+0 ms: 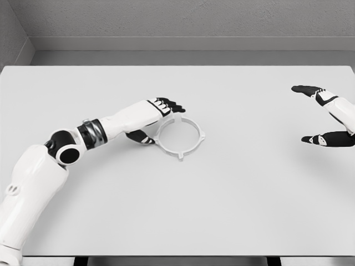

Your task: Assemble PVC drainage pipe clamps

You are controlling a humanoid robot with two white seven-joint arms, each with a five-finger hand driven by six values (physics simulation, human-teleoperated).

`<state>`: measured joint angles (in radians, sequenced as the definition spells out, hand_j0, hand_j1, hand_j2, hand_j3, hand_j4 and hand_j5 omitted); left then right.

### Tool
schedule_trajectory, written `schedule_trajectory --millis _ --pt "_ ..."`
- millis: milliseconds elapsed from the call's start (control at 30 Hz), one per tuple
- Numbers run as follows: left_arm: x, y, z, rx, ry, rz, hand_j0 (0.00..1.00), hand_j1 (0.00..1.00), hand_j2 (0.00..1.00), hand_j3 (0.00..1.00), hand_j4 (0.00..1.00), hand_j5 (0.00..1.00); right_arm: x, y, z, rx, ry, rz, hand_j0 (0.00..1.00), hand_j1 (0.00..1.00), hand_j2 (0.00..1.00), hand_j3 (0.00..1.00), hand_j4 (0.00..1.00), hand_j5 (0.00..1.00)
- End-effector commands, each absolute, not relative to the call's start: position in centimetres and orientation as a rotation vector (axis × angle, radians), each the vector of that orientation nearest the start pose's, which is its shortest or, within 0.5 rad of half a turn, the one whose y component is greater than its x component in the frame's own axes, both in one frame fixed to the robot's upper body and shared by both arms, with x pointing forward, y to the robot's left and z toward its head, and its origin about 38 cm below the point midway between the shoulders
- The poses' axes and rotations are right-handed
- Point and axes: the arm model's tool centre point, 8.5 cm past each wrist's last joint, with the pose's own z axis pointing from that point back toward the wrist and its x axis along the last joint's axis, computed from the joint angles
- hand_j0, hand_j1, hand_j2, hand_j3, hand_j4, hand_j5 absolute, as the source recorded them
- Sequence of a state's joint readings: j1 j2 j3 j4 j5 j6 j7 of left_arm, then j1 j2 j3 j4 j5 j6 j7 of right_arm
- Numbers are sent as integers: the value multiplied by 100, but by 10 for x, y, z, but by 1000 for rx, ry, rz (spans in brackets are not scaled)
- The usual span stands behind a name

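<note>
White left arm (33,183) reaches in from the near left across the table (249,210) to its hand (155,119), fingers and thumb straddling the white clamp ring's (180,136) left rim, while farther right the right hand (327,116) hovers, released

No writing is showing anywhere.
Nothing readable is appearing on the white ring clamp (179,134), on the left hand (158,119) or right hand (327,116), or on the pale table (233,188); no labels, brands, numbers or signs are standing out.
</note>
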<state>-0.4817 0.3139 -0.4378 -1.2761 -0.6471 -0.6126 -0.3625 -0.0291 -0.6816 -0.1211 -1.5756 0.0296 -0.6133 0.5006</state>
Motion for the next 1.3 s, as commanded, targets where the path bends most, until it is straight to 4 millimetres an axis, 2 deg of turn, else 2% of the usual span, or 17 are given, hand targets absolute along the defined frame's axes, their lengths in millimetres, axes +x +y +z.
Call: schedule_trajectory --millis 0,500,1267 --pt "443 170 130 238 -1741 -1769 100 100 100 100 100 100 348 -398 204 -315 -1818 1268 100 100 100 100 100 100" --pt "442 157 129 219 -1754 -1783 100 100 100 100 100 100 348 -398 204 -314 -1818 1269 100 100 100 100 100 100" --pt "443 151 131 210 -1765 -1786 100 100 100 100 100 100 348 -397 204 -315 -1820 1268 100 100 100 100 100 100"
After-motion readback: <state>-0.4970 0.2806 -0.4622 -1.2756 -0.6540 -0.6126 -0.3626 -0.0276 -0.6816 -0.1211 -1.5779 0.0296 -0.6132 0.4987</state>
